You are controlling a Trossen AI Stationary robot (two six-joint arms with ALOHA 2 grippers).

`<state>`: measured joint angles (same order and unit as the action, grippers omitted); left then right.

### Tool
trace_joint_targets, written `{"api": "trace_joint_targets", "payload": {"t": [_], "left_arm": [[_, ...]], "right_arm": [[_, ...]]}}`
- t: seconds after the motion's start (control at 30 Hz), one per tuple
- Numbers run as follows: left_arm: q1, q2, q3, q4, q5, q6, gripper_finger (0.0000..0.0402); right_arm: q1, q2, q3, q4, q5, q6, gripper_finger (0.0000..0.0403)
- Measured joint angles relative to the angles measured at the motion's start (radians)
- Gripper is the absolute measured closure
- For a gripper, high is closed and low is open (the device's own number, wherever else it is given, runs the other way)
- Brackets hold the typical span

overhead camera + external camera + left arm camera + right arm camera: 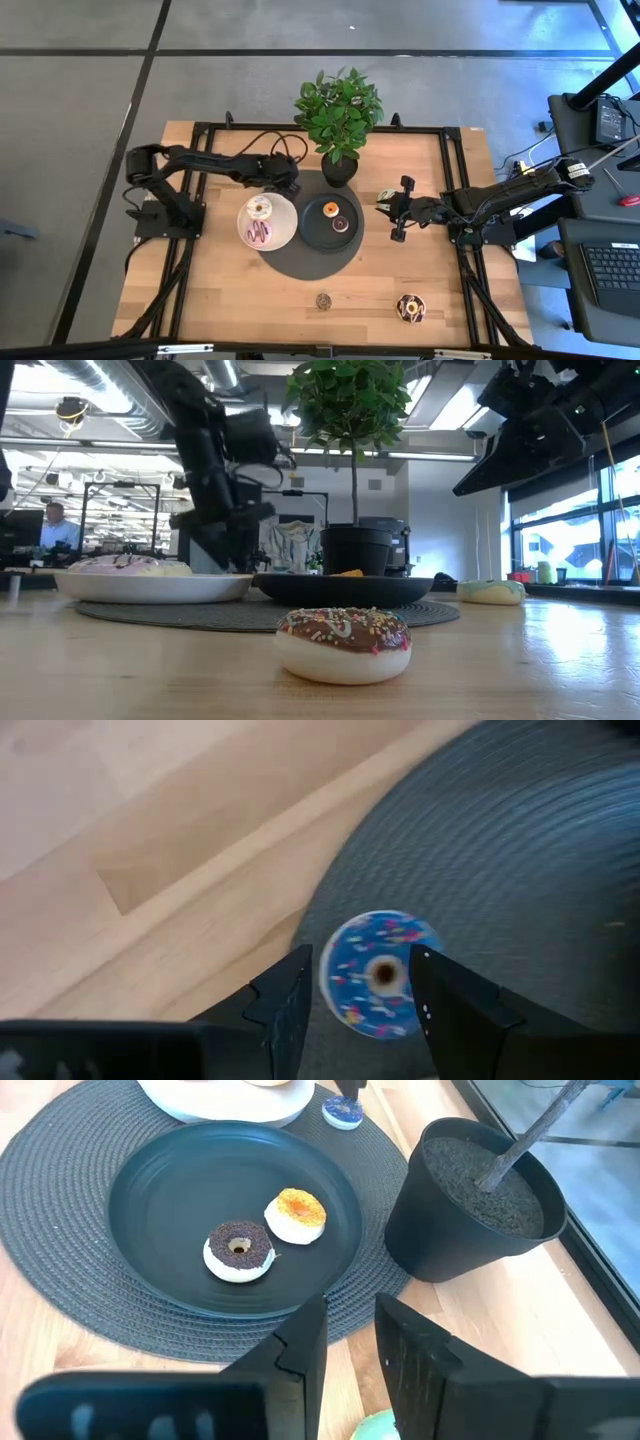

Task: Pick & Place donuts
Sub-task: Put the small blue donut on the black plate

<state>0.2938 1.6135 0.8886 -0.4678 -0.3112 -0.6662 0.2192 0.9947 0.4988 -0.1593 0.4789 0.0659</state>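
My left gripper (290, 186) (362, 988) is open low over the far-left edge of the round grey mat (310, 262). Its fingers stand either side of a mini blue donut (380, 975) (345, 1113) that lies on the mat. My right gripper (392, 211) (350, 1348) hangs raised and slightly open over a green donut (385, 197) (490, 590) that lies on the wood. A cream donut (259, 207) and a pink one (259, 234) lie on the white plate (283, 228). An orange donut (296, 1215) and a chocolate one (239, 1250) lie on the black plate (150, 1190). My left gripper has one finger on each side of the blue donut (345, 982), coming down from above. I cannot tell whether either finger touches it. The donut lies flat on the mat.
A potted plant (340, 115) stands at the mat's far edge, between the two grippers. A chocolate sprinkled donut (410, 308) (343, 643) and a small one (324, 300) lie near the table's near edge. Bare wood lies to the left and right of the mat.
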Motion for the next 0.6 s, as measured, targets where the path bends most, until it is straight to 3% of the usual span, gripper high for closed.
{"api": "trace_joint_targets", "payload": {"t": [0.3, 0.6], "left_arm": [[0.032, 0.053, 0.0, 0.003, 0.068, 0.049, 0.0242], [0.03, 0.054, 0.0, 0.002, 0.068, 0.087, 0.0242]], "right_arm": [[0.0, 0.0, 0.0, 0.0, 0.002, -0.018, 0.0313], [0.0, 0.0, 0.0, 0.0, 0.002, -0.018, 0.0313]]}}
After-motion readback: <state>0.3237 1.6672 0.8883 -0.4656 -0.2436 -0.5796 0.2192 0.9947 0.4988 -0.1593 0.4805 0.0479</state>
